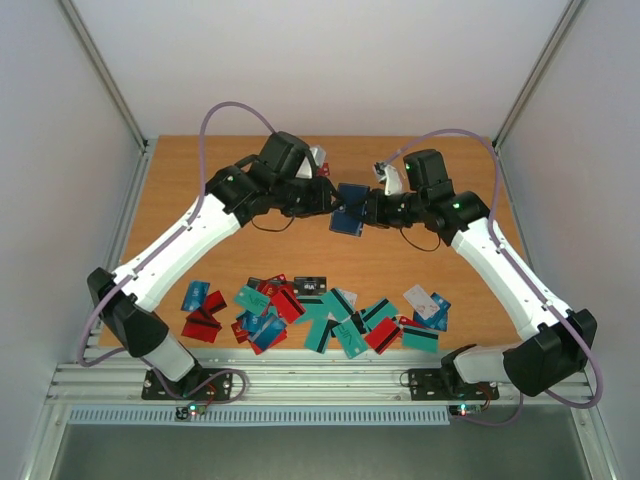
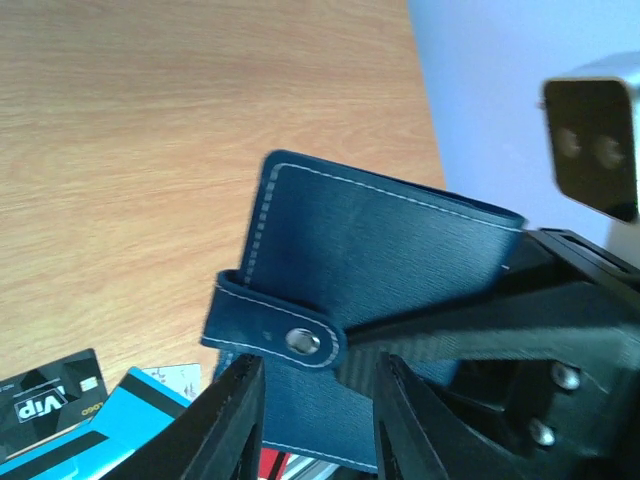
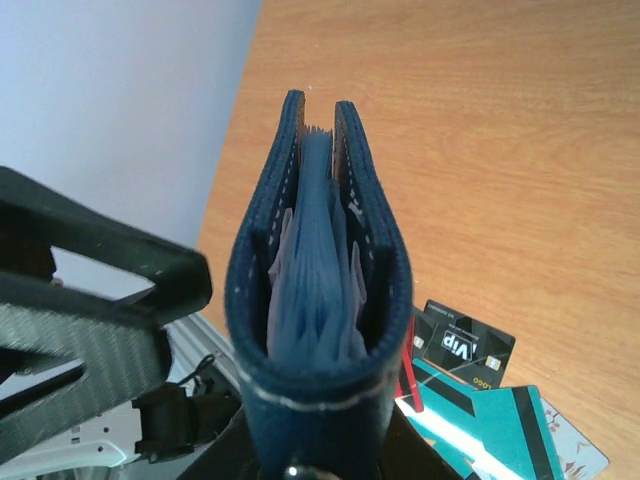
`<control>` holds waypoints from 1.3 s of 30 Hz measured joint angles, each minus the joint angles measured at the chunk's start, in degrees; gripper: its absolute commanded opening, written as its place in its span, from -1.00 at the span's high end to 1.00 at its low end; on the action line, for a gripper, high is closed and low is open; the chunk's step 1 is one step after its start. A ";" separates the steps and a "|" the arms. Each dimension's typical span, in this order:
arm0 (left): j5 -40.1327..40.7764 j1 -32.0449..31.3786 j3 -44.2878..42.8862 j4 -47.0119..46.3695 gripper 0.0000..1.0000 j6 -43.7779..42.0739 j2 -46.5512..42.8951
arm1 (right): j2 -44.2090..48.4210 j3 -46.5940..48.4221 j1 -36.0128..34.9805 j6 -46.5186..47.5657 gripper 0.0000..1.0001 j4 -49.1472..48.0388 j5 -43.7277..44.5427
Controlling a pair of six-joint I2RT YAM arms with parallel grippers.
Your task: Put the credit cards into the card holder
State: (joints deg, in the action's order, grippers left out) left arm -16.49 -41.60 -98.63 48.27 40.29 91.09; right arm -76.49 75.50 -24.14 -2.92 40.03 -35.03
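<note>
The wooden table [image 1: 200, 200] carries everything. Above its middle the two arms meet. The right gripper [image 1: 378, 212] comes in from 3 o'clock and is clamped on the card holder [image 1: 350, 222], which it holds clear of the wood. The left gripper [image 2: 318, 372] comes in from 9 o'clock with its jaws a modest gap apart. They grip nothing I can see, though one fingertip sits just beside the holder's cover.

The holder is folded. In the right wrist view it stands edge-on, slightly gaping at the top, with grey-blue pockets [image 3: 315, 260] fanned between the covers.

The credit cards [image 1: 320, 315] lie in a loose, overlapping heap at 6 o'clock of the holder, along the near edge. They are teal, red, blue, white and one black VIP card [image 3: 462, 350].

The holder looks light, soft and hinged, so it probably flexes and sags if pinched at one corner. Gripping across the spine or one full cover seems steadier.

The strap [image 2: 250, 320] wraps over the cover and ends at a metal snap [image 2: 301, 342]. Its free tab is the likely place to pull the holder open.

The cards are probably stiff, thin and slick. Lying flat, they give little edge to catch, so an overhanging corner looks easiest to take hold of.
</note>
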 measured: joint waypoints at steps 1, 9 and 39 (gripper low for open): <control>0.74 0.04 -0.37 0.44 0.35 0.31 0.42 | 0.00 0.04 -0.02 0.24 0.98 -0.20 0.33; 1.53 0.11 -3.45 1.57 0.35 1.88 4.13 | 0.04 0.09 -0.48 3.04 0.98 -1.53 0.76; 0.96 1.09 -2.93 -0.74 1.00 2.62 5.60 | -4.31 5.03 -1.01 4.48 0.98 0.74 4.66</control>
State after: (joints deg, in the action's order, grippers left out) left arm -15.53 -40.51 -101.56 47.53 42.92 96.68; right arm -80.79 80.53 -25.15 1.56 40.77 -30.37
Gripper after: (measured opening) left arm 0.018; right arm 0.115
